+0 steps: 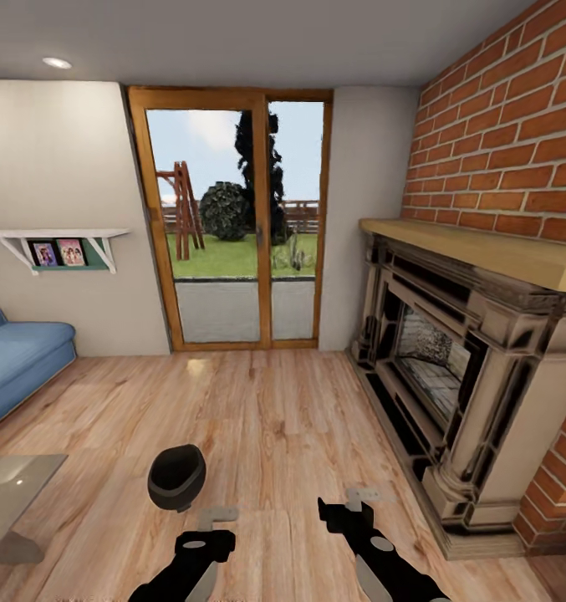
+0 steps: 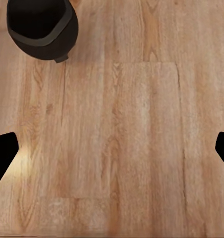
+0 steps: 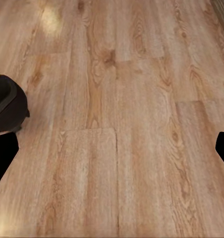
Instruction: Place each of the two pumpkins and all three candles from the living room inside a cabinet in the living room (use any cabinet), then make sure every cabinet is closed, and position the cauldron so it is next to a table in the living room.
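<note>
The black cauldron (image 1: 175, 477) stands on the wood-plank floor, a short way right of the grey table (image 1: 15, 489), whose corner shows at the lower left. My left gripper (image 1: 218, 515) hangs just right of the cauldron, low over the floor. In the left wrist view the cauldron (image 2: 42, 27) lies beyond the fingers (image 2: 3, 158), which are spread wide with only floor between them. My right gripper (image 1: 359, 499) is further right, also open and empty; its wrist view catches the cauldron (image 3: 8, 106) at one edge. The pumpkins, candles and cabinet are out of view.
A blue sofa (image 1: 15, 359) sits at the left wall under a white shelf (image 1: 57, 238). A glass patio door (image 1: 237, 226) is straight ahead. A large fireplace (image 1: 458, 376) on a brick wall juts out on the right. Open floor (image 1: 274, 418) lies between them.
</note>
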